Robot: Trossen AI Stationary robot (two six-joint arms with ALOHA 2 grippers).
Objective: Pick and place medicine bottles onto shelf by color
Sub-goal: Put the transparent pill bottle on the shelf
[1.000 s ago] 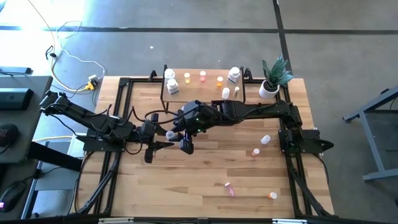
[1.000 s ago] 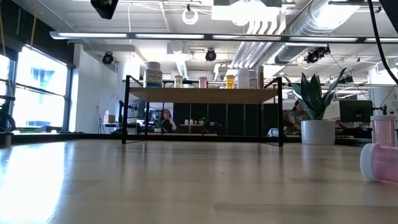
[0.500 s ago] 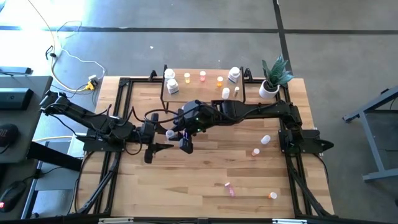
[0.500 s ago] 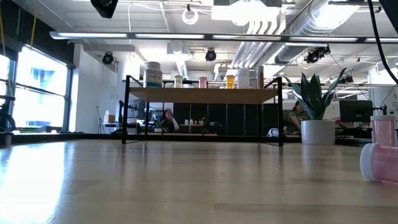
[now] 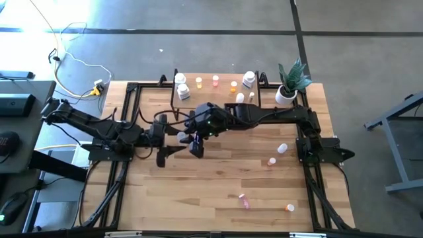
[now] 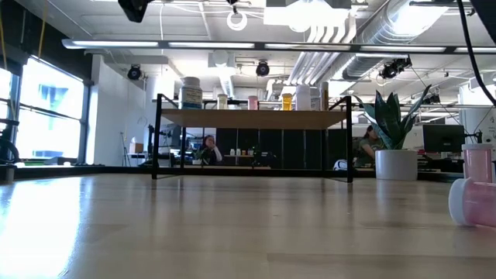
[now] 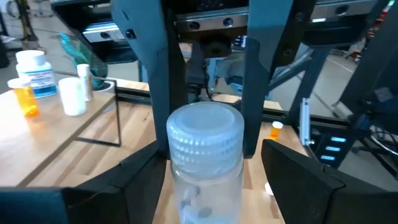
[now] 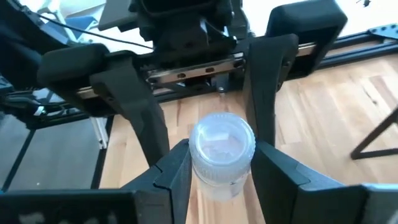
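Note:
A translucent medicine bottle [image 8: 221, 152] with a ribbed white cap hangs above the table's middle, also seen in the high view as the bottle [image 5: 181, 137]. My right gripper [image 8: 221, 171] is shut on it. My left gripper [image 7: 208, 168] faces it from the table's left and is open, its fingers [image 7: 134, 177] standing apart on either side of the bottle's body. The shelf [image 5: 218, 99] at the far edge carries several white bottles, a pink bottle [image 5: 215, 80] and an orange bottle [image 5: 233, 86], all upright. My right gripper pinches the bottle between its two fingers [image 7: 255, 93], which lie on opposite sides of the cap [image 7: 205, 143]. The fingers slant down from the table's right. The bottle stands about upright, cap up, lifted clear of the table.
Loose bottles lie on the right half of the table: a white one [image 5: 282, 149], a pink one [image 5: 271, 160], another pink one [image 5: 244, 200] and an orange one [image 5: 289, 207]. A potted plant [image 5: 286, 92] stands right of the shelf. Black frame rails run along both table sides.
My left gripper has opened and let go of the bottle, which stays aloft in my right gripper. The meeting point of both grippers has shifted slightly toward the far edge.

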